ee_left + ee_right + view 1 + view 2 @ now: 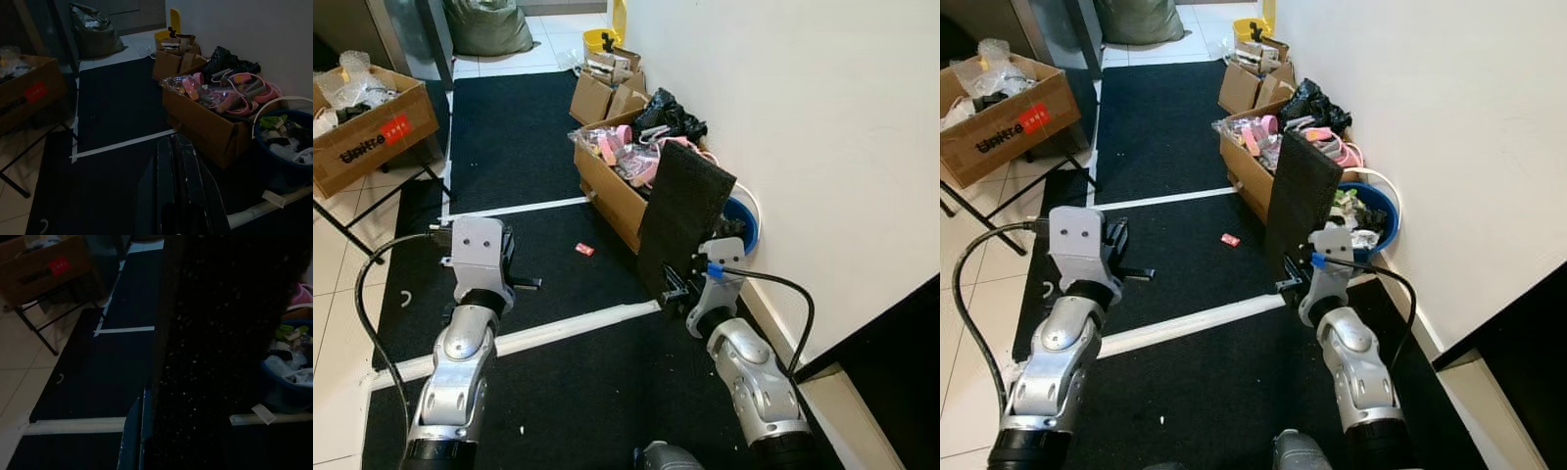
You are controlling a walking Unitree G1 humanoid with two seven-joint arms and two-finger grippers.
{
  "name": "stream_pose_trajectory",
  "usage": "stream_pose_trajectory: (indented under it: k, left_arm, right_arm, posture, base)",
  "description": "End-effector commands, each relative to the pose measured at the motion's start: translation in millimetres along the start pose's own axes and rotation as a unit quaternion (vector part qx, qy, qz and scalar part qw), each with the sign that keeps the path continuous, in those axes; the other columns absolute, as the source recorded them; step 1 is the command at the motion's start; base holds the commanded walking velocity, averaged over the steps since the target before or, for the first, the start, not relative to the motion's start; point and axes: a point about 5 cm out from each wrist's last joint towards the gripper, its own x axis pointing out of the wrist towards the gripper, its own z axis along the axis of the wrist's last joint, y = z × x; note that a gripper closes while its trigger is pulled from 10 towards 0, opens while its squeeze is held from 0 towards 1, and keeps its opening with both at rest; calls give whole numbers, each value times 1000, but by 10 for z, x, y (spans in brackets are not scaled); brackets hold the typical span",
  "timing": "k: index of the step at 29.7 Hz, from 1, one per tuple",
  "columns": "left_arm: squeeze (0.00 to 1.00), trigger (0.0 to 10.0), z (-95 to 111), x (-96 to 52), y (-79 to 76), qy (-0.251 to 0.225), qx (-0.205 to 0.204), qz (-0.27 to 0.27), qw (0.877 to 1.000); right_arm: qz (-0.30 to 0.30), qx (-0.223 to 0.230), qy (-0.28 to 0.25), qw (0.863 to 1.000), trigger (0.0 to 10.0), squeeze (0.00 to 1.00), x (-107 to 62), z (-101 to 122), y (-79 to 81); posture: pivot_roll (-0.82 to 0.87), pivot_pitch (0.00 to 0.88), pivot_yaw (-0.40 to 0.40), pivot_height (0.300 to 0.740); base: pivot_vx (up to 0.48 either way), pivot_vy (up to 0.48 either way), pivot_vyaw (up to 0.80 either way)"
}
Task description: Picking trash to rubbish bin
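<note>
While the left gripper (514,279) hangs with its fingers together over the black mat (519,147), the right gripper (677,290) clamps the lower edge of a black foam panel (683,211), holding it upright beside the blue rubbish bin (743,223) at the wall. A small red scrap (584,249) lies left of the bin. A cardboard box (612,196) of pink items stands just beyond.

Black foam sheet (683,211), blue bin (1378,211), brown cardboard box (612,193), small red scrap (584,249).
</note>
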Motion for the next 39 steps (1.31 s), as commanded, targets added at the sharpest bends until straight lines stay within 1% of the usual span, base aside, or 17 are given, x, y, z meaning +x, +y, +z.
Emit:
stream_pose_trajectory:
  k: [1,15,34,37,39]
  left_arm:
    - [0,10000,-46,9,-3,16,6,-4,1000]
    - [0,10000,-34,33,5,17,3,-4,1000]
    - [0,10000,-14,55,3,18,3,-11,1000]
    - [0,10000,-13,57,4,17,3,-11,1000]
    - [0,10000,-6,63,2,16,4,-12,1000]
  right_arm:
    - [-7,7,3,1000,10000,0,-11,-34,-20]
    - [-7,11,3,1000,10000,0,1,-39,-12]
    - [-28,24,19,999,10000,0,-9,-106,-79]
    - [-28,23,20,999,10000,0,-9,-109,-83]
    - [-29,11,23,999,10000,0,-4,-109,-95]
  posture:
    - [36,54,-5,740]
    - [39,58,-2,740]
    - [43,63,6,740]
    - [43,63,6,740]
    - [42,68,10,740]
  base:
    - [247,0,0]
    - [260,0,0]
    - [269,0,0]
    - [266,0,-406]
    - [266,0,-512]
